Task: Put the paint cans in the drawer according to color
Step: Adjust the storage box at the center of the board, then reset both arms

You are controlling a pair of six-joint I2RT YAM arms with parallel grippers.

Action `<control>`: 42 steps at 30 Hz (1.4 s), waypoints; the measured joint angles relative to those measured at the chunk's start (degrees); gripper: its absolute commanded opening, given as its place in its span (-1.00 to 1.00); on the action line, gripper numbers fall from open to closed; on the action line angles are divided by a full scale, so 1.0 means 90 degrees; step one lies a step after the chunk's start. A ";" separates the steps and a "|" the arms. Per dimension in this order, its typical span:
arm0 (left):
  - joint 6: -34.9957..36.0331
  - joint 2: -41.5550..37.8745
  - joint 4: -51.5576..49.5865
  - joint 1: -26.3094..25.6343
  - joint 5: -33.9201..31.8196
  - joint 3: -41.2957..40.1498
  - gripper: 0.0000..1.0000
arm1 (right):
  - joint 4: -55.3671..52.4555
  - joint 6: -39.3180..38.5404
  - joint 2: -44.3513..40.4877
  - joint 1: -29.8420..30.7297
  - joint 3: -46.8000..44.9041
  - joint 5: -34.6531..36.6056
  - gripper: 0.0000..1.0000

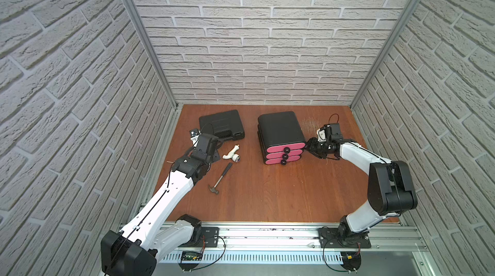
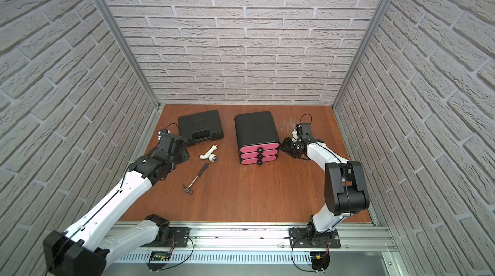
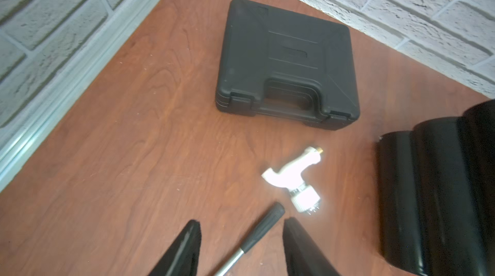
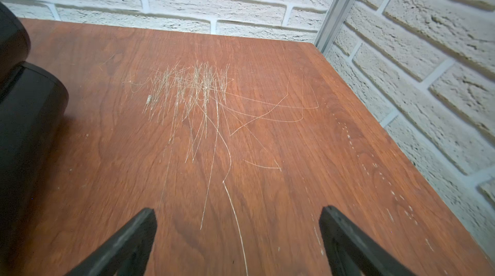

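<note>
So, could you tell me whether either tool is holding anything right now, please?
Nothing is held: the left tool and right tool are both open and empty; the hammer lies free.

You can read no text, label, brand or number here. The flat black plastic tool case [image 3: 286, 60] has a raised rectangular plate on its lid, too blurred to read.

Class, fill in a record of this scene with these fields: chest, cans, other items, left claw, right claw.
chest: black chest, its three pink drawers all shut
cans: none in view
other items: tool case, pipe fitting, hammer, all on the left arm's side of the chest
left claw: left claw open, empty
right claw: right claw open, empty, beside the chest
</note>
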 measured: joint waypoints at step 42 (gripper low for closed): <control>0.5139 0.3473 0.9350 0.2181 0.1950 -0.3109 0.97 | 0.6159 -0.3334 -0.0823 0.0189 -0.3565 0.3640 0.46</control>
